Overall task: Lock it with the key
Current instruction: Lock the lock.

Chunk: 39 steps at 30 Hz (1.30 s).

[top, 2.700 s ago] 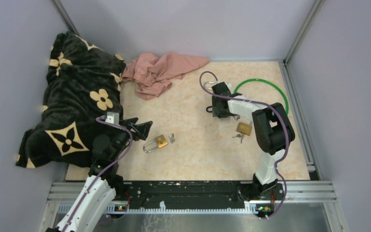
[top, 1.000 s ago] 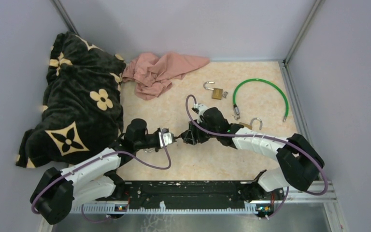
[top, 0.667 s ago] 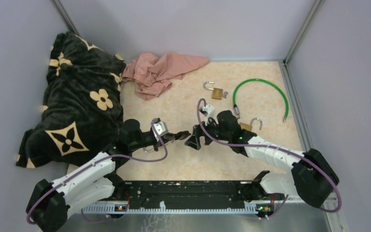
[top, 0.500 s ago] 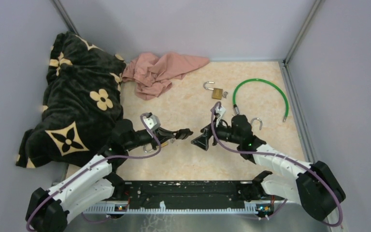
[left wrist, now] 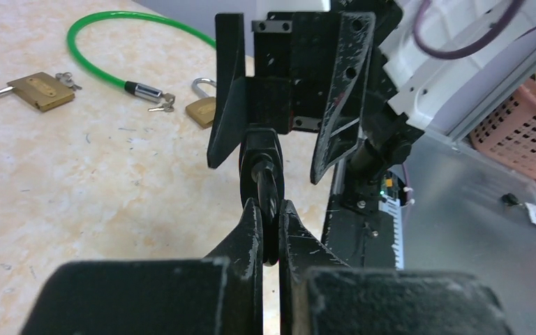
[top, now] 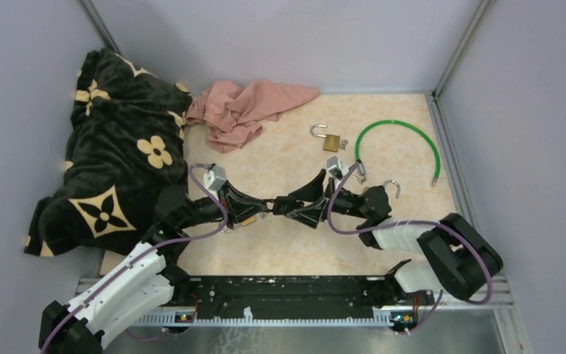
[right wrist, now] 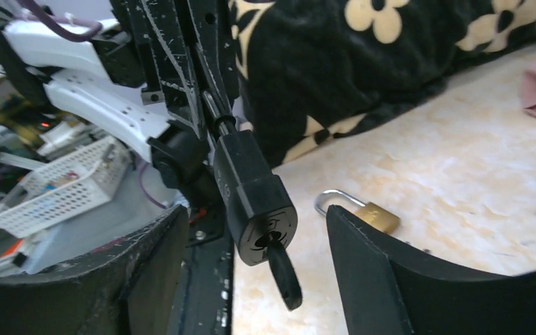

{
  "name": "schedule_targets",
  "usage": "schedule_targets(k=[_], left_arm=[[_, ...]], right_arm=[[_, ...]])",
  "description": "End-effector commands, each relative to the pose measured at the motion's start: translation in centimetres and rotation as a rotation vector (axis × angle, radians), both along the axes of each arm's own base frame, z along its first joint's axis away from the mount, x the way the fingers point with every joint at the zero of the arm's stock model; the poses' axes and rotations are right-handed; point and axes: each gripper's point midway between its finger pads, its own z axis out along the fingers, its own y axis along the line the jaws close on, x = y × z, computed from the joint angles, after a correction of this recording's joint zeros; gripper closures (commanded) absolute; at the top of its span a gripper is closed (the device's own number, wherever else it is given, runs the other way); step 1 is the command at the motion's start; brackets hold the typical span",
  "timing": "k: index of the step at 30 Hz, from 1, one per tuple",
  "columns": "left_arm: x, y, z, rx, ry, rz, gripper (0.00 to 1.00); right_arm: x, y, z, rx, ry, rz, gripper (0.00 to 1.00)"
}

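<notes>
hanging above the beige marbled tabletop (top: 287,251), the matte black padlock (right wrist: 255,188) is pinched by its shackle in the left gripper (left wrist: 269,209), whose fingers are pressed together on it. a black-headed key (right wrist: 284,278) sits in its keyhole, between the spread fingers of the right gripper (right wrist: 251,220). pale lilac walls (top: 280,37) enclose the table. a black blanket with cream flowers (top: 110,147) is heaped at the left, with a pink cloth (top: 243,107) beside it. a green cable loop (top: 405,129) and a brass padlock (top: 330,140) lie at the back right.
</notes>
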Motion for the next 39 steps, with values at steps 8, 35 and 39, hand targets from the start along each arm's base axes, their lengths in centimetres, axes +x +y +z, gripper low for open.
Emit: schedule_targets(k=[8, 35, 39], left_arm=[[-1.6, 0.6, 7.2, -0.171, -0.122, -0.041, 1.0], [-3.7, -1.3, 6.6, -0.219, -0.055, -0.152, 1.0], [-3.0, -1.6, 5.6, -0.21, -0.026, -0.12, 1.0]], right_arm=[[-3.4, 1.9, 5.6, 0.197, -0.097, 0.208, 0.42], [-1.5, 5.1, 14.2, 0.178, -0.214, 0.062, 1.0], [-1.0, 6.2, 15.1, 0.136, -0.201, 0.026, 1.0]])
